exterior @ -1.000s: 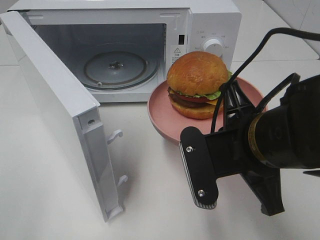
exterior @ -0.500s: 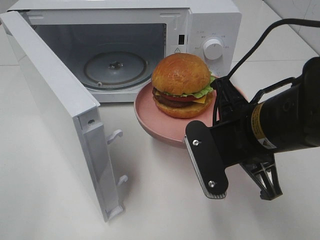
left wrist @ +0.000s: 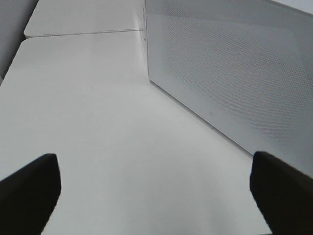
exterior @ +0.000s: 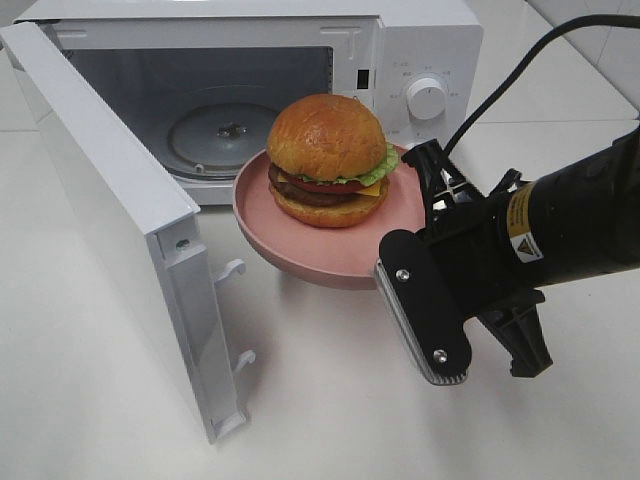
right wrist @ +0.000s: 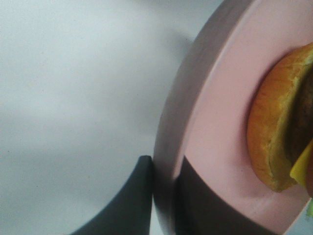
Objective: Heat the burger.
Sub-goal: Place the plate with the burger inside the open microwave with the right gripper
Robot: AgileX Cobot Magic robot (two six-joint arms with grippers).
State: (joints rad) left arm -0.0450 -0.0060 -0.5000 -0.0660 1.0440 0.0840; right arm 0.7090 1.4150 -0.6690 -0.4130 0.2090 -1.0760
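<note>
Burger (exterior: 327, 160) sat on the pink plate (exterior: 300, 258), held up just outside the open microwave (exterior: 400, 40). My right gripper (right wrist: 164, 171) was nearly closed, pinching the plate's rim, likely so the food rode in untouched.

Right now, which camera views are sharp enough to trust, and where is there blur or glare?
Exterior high view: evenly lit, burger sharp, soft glare on its bun, faint shadow under the pink plate. Right wrist view: too close, plate rim and jaws blurred. Left wrist view: microwave door clear, jaws dark, out of focus.
</note>
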